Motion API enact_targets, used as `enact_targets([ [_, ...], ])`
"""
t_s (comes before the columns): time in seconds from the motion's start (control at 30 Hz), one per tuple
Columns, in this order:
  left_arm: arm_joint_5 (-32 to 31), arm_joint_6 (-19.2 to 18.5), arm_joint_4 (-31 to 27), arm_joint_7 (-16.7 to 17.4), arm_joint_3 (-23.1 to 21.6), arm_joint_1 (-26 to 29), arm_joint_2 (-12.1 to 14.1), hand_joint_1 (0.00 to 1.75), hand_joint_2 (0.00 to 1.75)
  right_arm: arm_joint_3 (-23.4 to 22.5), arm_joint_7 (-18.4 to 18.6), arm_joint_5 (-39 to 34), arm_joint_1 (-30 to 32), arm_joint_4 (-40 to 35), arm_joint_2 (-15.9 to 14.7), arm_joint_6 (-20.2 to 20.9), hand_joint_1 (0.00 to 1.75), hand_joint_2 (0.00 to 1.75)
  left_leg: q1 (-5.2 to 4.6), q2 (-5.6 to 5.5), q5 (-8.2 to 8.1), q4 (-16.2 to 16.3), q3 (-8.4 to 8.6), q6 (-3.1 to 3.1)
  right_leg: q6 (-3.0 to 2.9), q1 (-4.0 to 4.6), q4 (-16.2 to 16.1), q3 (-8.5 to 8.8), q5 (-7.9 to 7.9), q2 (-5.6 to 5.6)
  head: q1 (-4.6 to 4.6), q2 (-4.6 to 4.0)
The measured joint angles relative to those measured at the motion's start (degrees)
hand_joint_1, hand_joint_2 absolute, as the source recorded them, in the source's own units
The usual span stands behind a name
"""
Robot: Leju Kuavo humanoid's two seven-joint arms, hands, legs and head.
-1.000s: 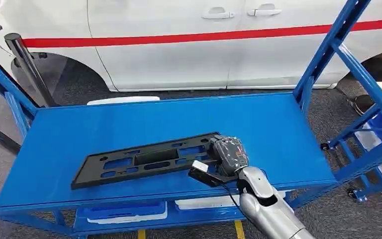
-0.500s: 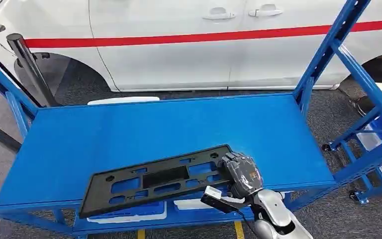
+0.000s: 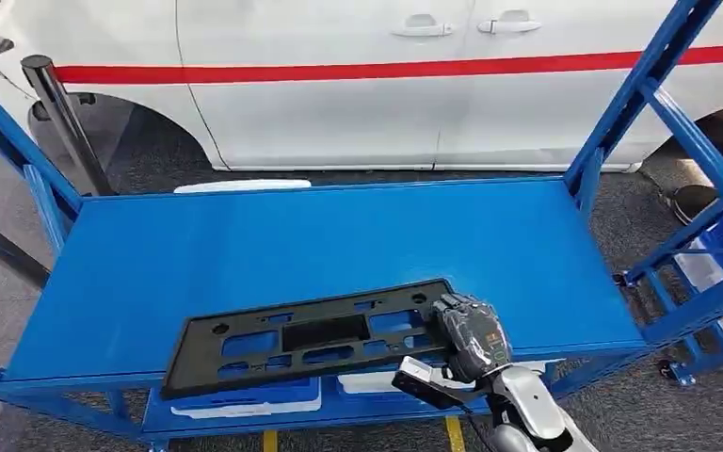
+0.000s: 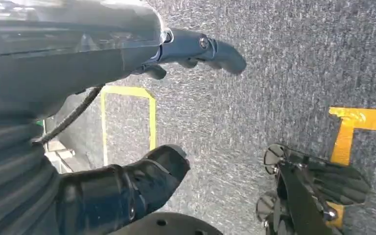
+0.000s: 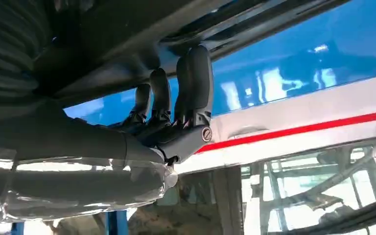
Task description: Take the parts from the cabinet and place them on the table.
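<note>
Now the right hand (image 3: 472, 336) grips the right end of a long black plastic panel (image 3: 311, 334), a flat frame with cut-out windows through which the blue beneath shows; the panel lies low over the front part of the blue shelf (image 3: 245, 245), its long side running roughly along the shelf's front edge, and its near edge juts slightly past that edge; whether it rests on the shelf or is held just above it I cannot tell. From the head view the hand sits at the panel's right corner, wrapped in clear film, with the silver forearm (image 3: 527, 414) coming up from below the shelf edge; a small black and white unit (image 3: 424, 381) is fixed at the wrist just in front of the shelf. In the right wrist view the dark fingers (image 5: 196, 88) curl over the upper face of the dark panel (image 5: 142, 29), so the grasp is closed on the part. Behind the shelf stands a white car (image 3: 358, 85) with a red stripe along its doors; blue uprights (image 3: 640, 89) of the rack rise at the right, and a dark post (image 3: 61, 122) leans at the left.

The left hand (image 4: 127, 117) hangs over grey carpet (image 4: 284, 63) marked with yellow lines (image 4: 127, 93); its thumb and fingers are spread apart with nothing between them, so it is released.
</note>
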Motion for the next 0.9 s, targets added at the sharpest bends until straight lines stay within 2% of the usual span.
enact_targets([
  [0.1, 0.0, 0.5, 0.0, 0.0, -0.3, 0.0, -0.4, 0.00, 1.75, -1.4, 4.2, 8.0, 4.1, -2.3, -0.4, -4.3, 1.75, 1.75, 0.22, -0.28, 0.17, -0.4, 0.08, -0.66, -0.38, 0.21, 0.0, -0.08, -0.07, -0.15, 0.06, 0.00],
  [0.13, 0.0, 0.9, 0.0, 0.0, -0.6, 0.1, -0.4, 0.00, 1.75, -2.4, 7.3, 13.4, 6.1, -3.5, -0.7, -7.3, 1.75, 1.75, 0.02, -0.30, -0.19, 0.0, -0.12, -1.11, -0.99, -0.63, -0.8, 0.19, 0.45, -0.19, 0.02, 0.00],
  [0.17, 0.0, 1.2, 0.0, 0.3, -0.8, 0.2, -0.5, 0.00, 1.75, -3.0, 9.7, 17.2, 7.5, -4.3, -0.7, -9.4, 1.75, 1.75, 0.19, -0.24, -1.24, 1.1, -0.58, -1.42, -1.18, -0.60, -0.9, 0.29, 0.57, -0.54, 0.04, 0.00],
  [0.2, 0.1, 1.2, 0.0, 0.5, -1.1, 0.2, -0.6, 0.00, 1.75, -3.4, 11.9, 20.7, 8.9, -4.9, -0.7, -11.4, 1.75, 1.75, 0.27, -0.23, -3.55, 4.2, -1.86, -1.60, -1.52, -0.66, -0.9, 0.22, 0.60, -0.55, 0.00, 0.00],
  [0.27, 0.3, 1.2, 0.0, 1.3, -1.5, 0.1, -0.9, 0.00, 1.75, -4.0, 15.6, 26.7, 11.1, -5.7, -0.6, -14.3, 1.75, 1.75, 0.61, -0.22, -8.05, 12.8, -5.65, -2.02, -1.63, -0.64, -0.8, 0.11, 0.69, -0.60, 0.02, 0.00],
  [0.3, 0.3, 1.1, 0.0, 1.5, -1.5, 0.1, -0.9, 0.00, 1.75, -4.2, 16.9, 28.6, 11.7, -6.0, -0.5, -15.1, 1.75, 1.75, 0.70, -0.22, -9.11, 15.7, -6.93, -2.17, -1.61, -0.65, -0.8, 0.02, 0.74, -0.62, 0.02, 0.00],
  [0.33, 0.3, 1.0, 0.0, 1.8, -1.7, 0.1, -1.1, 0.00, 1.75, -4.2, 19.3, 30.5, 12.6, -6.3, -0.5, -16.1, 1.75, 1.75, 0.88, -0.21, -9.15, 17.8, -7.87, -2.37, -1.60, -0.69, -0.6, -0.19, 0.75, -0.56, 0.02, 0.00],
  [0.37, 0.3, 1.0, 0.0, 1.9, -1.9, 0.1, -1.1, 0.00, 1.75, -4.1, 21.2, 30.9, 12.9, -6.7, -0.9, -16.6, 1.75, 1.75, 0.99, -0.18, -7.55, 16.1, -7.03, -2.45, -1.58, -0.75, -0.4, -0.30, 0.74, -0.49, 0.02, 0.00],
  [0.4, 0.3, 1.0, 0.0, 1.9, -2.2, 0.1, -1.2, 0.00, 1.75, -3.9, 23.4, 31.1, 12.9, -7.4, -1.3, -16.8, 1.75, 1.75, 1.04, -0.18, -5.19, 12.3, -5.11, -2.46, -1.54, -0.87, -0.1, -0.41, 0.71, -0.39, 0.00, 0.00],
  [0.43, 0.2, 1.0, 0.0, 1.9, -2.6, -0.1, -1.2, 0.00, 1.75, -3.4, 26.3, 31.2, 12.9, -8.3, -2.5, -16.8, 1.75, 1.75, 1.07, -0.18, -2.52, 6.9, -2.46, -2.37, -1.33, -0.99, 0.2, -0.51, 0.59, -0.35, 0.00, 0.00],
  [0.47, 0.1, 1.0, 0.0, 1.9, -2.9, -0.2, -1.2, 0.00, 1.75, -2.6, 29.7, 31.2, 12.7, -9.3, -4.0, -16.6, 1.75, 1.75, 1.15, -0.17, -0.87, 2.0, -0.12, -2.22, -0.96, -1.00, 0.6, -0.71, 0.41, -0.36, 0.02, 0.00],
  [0.5, 0.0, 0.9, 0.0, 1.9, -3.0, -0.2, -1.2, 0.00, 1.75, -1.8, 32.4, 31.2, 12.4, -9.9, -5.1, -16.2, 1.75, 1.75, 0.97, -0.20, -1.54, 1.0, 0.24, -2.20, -0.57, -0.68, 1.0, -0.98, 0.29, -0.36, 0.02, 0.00],
  [0.53, 0.0, 0.8, 0.0, 1.9, -3.2, -0.4, -1.3, 0.00, 1.75, -0.3, 35.9, 31.2, 11.8, -10.6, -6.7, -15.6, 1.75, 1.75, 0.79, -0.31, -1.06, 1.1, -0.15, -1.57, 0.00, -0.65, 1.2, -1.37, 0.50, -0.31, 0.11, 0.00],
  [0.57, -0.1, 0.8, 0.0, 1.9, -3.4, -0.4, -1.3, 0.00, 1.75, 0.8, 37.5, 31.3, 11.4, -11.0, -7.9, -15.5, 1.75, 1.75, 0.75, -0.32, -0.95, 1.2, -0.37, -1.38, 0.33, -0.59, 1.1, -1.52, 0.72, -0.29, 0.09, 0.00],
  [0.6, -0.1, 0.7, 0.0, 1.9, -3.5, -0.4, -1.3, 0.00, 1.75, 1.9, 38.0, 31.3, 10.8, -11.3, -8.9, -15.3, 1.75, 1.75, 0.51, -0.32, -0.74, 1.3, -0.53, -1.02, 0.85, -0.81, 1.0, -1.55, 1.06, -0.22, 0.06, 0.00],
  [0.63, -0.1, 0.7, 0.0, 1.9, -3.8, -0.4, -1.4, 0.00, 1.75, 3.5, 38.2, 31.4, 10.4, -11.7, -10.0, -15.0, 1.75, 1.75, 0.52, -0.22, -0.15, 0.7, -0.76, -0.27, 1.30, -0.92, 0.9, -1.67, 1.28, -0.10, 0.09, 0.00],
  [0.67, -0.1, 0.5, 0.0, 1.9, -4.1, -0.5, -1.4, 0.00, 1.75, 4.7, 38.2, 31.4, 10.0, -11.8, -10.8, -14.8, 1.75, 1.75, 0.68, 0.08, 0.43, 0.3, -0.78, 0.40, 1.41, -1.25, 1.8, -1.99, -0.13, 0.07, 0.04, 0.00],
  [0.7, 0.0, 0.3, 0.0, 1.9, -4.2, -0.7, -1.4, 0.00, 1.75, 5.8, 38.3, 31.4, 9.5, -12.0, -11.6, -14.7, 1.75, 1.75, 0.62, 0.13, 0.82, 0.2, -1.30, 0.88, 1.48, -1.26, 4.2, -2.99, -2.92, 0.06, 0.13, 0.00],
  [0.73, 0.0, 0.1, 0.0, 1.9, -4.2, -0.8, -1.4, 0.00, 1.75, 6.8, 38.3, 31.4, 9.0, -12.1, -12.3, -14.6, 1.75, 1.75, 0.50, 0.13, 1.24, 0.2, -1.92, 1.17, 1.64, -1.31, 8.2, -4.47, -6.08, 0.08, 0.11, 0.00],
  [0.77, 0.0, 0.0, 0.0, 1.9, -4.3, -0.9, -1.4, 0.00, 1.75, 7.4, 38.3, 31.4, 8.6, -12.1, -12.7, -14.6, 1.75, 1.75, 0.37, 0.14, 1.59, 0.3, -2.49, 1.18, 1.82, -1.33, 12.4, -5.84, -8.47, 0.09, 0.09, 0.00],
  [0.8, 0.0, 0.0, 0.0, 1.9, -4.3, -0.8, -1.4, 0.00, 1.75, 8.1, 38.3, 31.4, 8.4, -12.1, -13.0, -14.6, 1.75, 1.75, 0.23, 0.14, 1.96, 0.3, -3.04, 1.20, 1.94, -1.36, 15.9, -6.88, -10.17, 0.09, 0.09, 0.00],
  [0.83, 0.0, -0.1, 0.0, 1.9, -4.3, -0.8, -1.4, 0.00, 1.75, 8.8, 38.3, 31.4, 8.2, -12.1, -13.4, -14.6, 1.75, 1.75, 0.09, 0.14, 2.45, 0.4, -3.74, 1.14, 1.98, -1.40, 18.2, -7.09, -10.62, 0.08, 0.06, 0.00],
  [0.87, 0.0, 0.0, 0.0, 1.9, -4.3, -0.8, -1.4, 0.00, 1.75, 9.3, 38.3, 31.4, 8.0, -12.1, -13.7, -14.6, 1.75, 1.75, 0.03, 0.13, 2.84, 0.4, -4.30, 1.07, 1.93, -1.41, 17.3, -5.94, -9.50, 0.08, 0.09, 0.00],
  [0.9, 0.0, 0.0, 0.0, 1.9, -4.4, -0.8, -1.5, 0.00, 1.75, 9.7, 38.3, 31.4, 7.9, -12.1, -13.8, -14.6, 1.75, 1.75, 0.01, 0.12, 3.15, 0.5, -4.75, 0.94, 1.85, -1.41, 14.7, -4.02, -7.86, 0.08, 0.06, 0.00],
])
